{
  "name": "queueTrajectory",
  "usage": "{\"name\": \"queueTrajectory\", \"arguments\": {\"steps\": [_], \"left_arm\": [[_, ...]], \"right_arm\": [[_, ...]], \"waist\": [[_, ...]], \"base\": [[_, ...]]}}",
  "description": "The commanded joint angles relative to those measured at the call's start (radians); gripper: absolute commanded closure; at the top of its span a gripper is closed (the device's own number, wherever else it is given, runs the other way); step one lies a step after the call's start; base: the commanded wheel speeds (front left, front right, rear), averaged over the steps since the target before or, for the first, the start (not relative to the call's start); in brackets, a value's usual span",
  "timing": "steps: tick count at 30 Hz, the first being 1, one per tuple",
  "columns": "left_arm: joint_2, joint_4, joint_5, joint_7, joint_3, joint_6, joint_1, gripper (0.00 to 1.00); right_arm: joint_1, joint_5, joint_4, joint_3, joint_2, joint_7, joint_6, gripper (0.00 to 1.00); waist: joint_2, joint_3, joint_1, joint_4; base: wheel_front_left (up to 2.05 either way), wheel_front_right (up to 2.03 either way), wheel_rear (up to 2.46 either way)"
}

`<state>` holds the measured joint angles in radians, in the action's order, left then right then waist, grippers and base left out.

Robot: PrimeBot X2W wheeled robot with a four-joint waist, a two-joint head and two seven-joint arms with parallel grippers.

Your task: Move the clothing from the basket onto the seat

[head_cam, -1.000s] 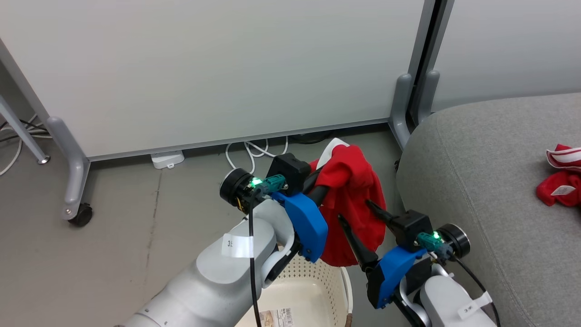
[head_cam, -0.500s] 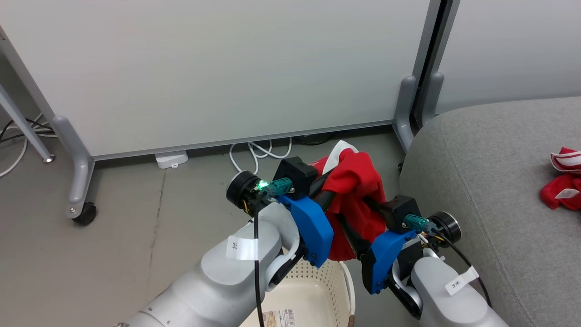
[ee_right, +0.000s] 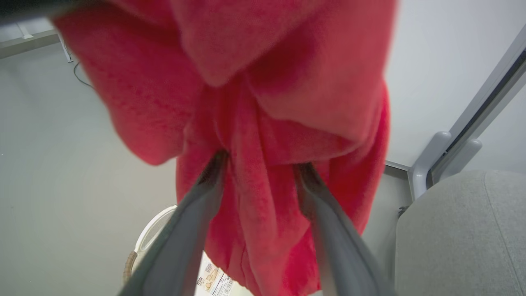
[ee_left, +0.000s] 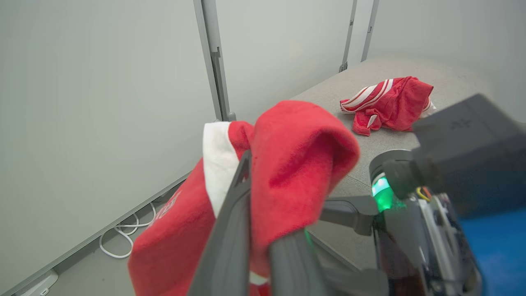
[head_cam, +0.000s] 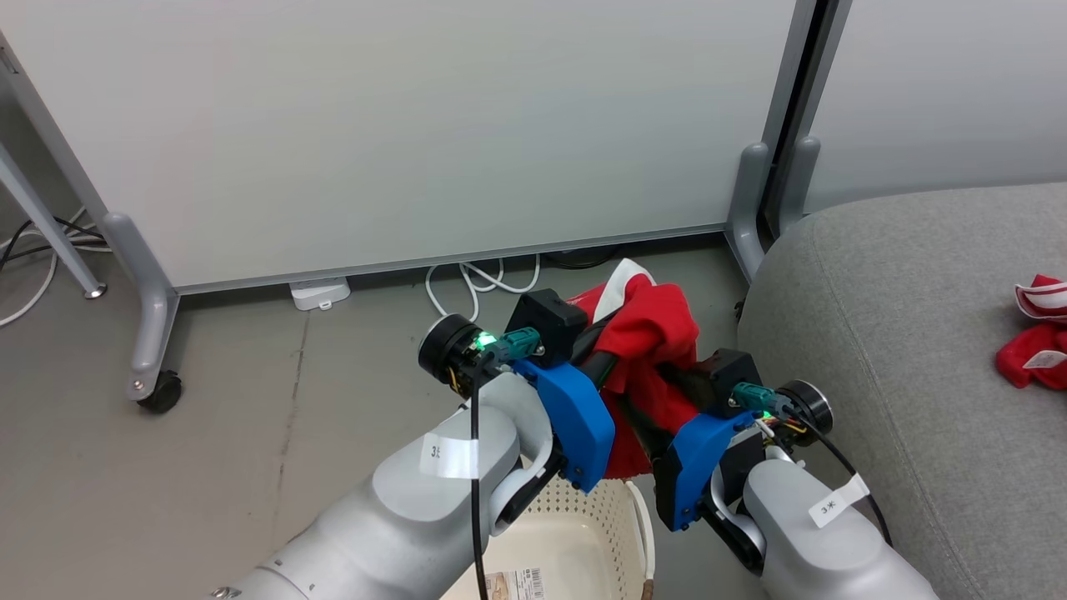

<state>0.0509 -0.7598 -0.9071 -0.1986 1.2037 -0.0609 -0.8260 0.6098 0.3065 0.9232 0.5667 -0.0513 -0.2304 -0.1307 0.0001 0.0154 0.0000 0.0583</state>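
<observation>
Here the left hand (head_cam: 608, 350) is clamped tight on a plain red garment (head_cam: 646, 333) with a white band. The cloth drapes over its two dark fingers and hangs down above the far corner of the cream laundry basket (head_cam: 583, 533), which stands on the grey floor (head_cam: 250, 417) just beside the seat (head_cam: 900, 292). The left forearm climbs from the lower left of the head view, and its blue-covered wrist is turned toward the seat. The right forearm rises from the lower right and leans inward, so the two wrists sit close together. The right hand (ee_right: 261, 162) is spread wide, its fingers (ee_right: 197, 205) pushed into the hanging cloth with a fold between them, not pinched. A second red garment with white stripes (ee_left: 386, 102) lies crumpled on the seat, well apart from both hands.
</observation>
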Motion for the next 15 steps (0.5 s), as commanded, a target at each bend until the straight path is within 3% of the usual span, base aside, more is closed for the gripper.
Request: {"name": "queueTrajectory", "arguments": {"steps": [1, 15], "left_arm": [[0.0, -0.002, -0.006, -0.008, 0.002, 0.006, -0.018, 1.0], [0.0, -0.03, -0.031, -0.021, 0.022, 0.006, -0.029, 1.0]], "right_arm": [[0.018, 0.02, 0.005, 0.01, 0.002, -0.005, 0.0, 1.0], [0.024, 0.118, 0.031, 0.078, 0.001, -0.03, 0.0, 1.0]], "waist": [[-0.0001, 0.0, 0.0, -0.001], [-0.0001, 0.001, 0.0, -0.014]], "base": [[0.0, 0.0, 0.0], [0.0, 0.0, 0.0]]}}
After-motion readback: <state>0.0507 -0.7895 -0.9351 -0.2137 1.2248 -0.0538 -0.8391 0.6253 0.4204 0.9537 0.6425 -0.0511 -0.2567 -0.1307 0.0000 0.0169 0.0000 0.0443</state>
